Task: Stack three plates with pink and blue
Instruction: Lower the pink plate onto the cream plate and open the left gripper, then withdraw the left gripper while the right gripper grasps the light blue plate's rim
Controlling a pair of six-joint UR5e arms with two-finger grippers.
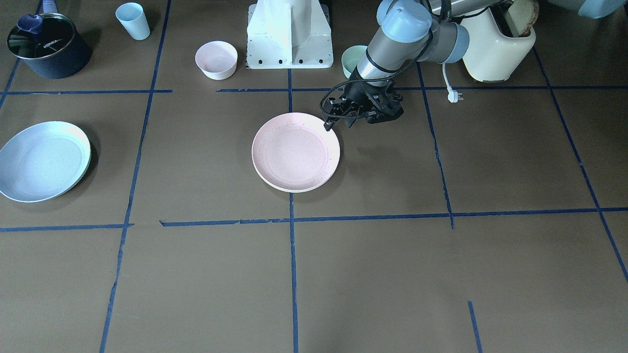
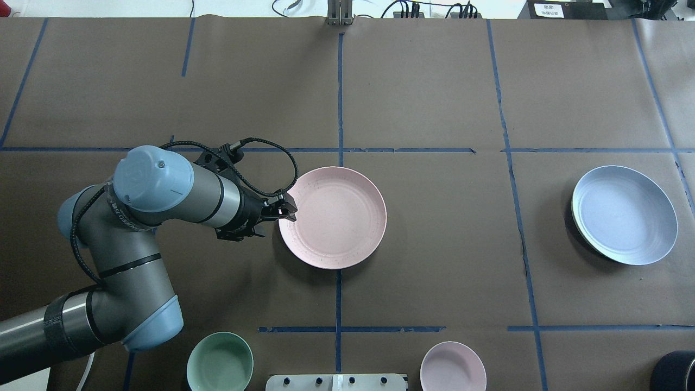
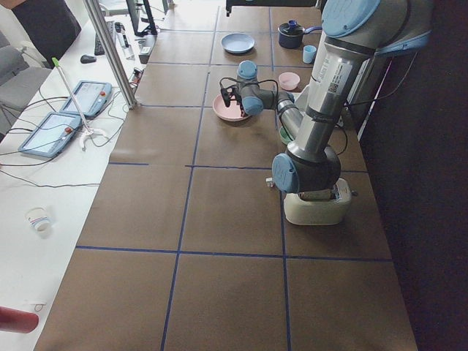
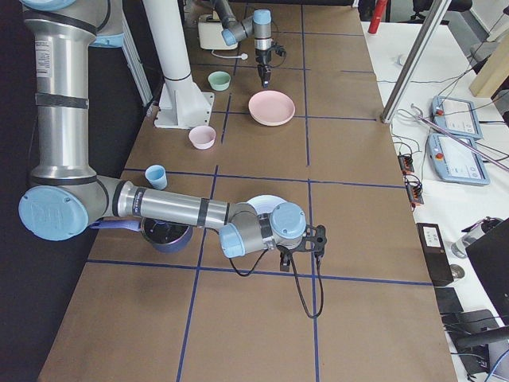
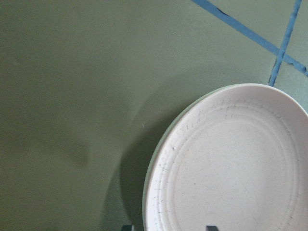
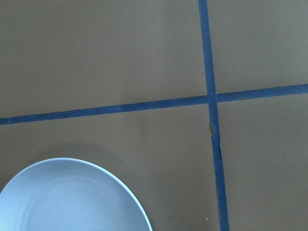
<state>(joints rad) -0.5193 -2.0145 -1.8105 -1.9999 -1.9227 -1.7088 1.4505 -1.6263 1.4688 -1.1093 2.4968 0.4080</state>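
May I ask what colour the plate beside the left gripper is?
The plate is pale pink, clearest in the overhead exterior view.

Sitting along robot-side edge of brown table (image 1: 392,274): small pink bowl (image 1: 216,59), mint-green bowl (image 2: 220,362), light blue cup (image 1: 133,20), dark pot (image 1: 49,46), cream toaster (image 1: 495,49).

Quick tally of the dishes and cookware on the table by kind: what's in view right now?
Plates: 2 clear, pink plate and blue plate; a pale rim under the pink may be a third
Bowls: 2, pink bowl and green bowl
Cups: 1, blue cup
Pots: 1, dark pot
Total: 6, perhaps 7
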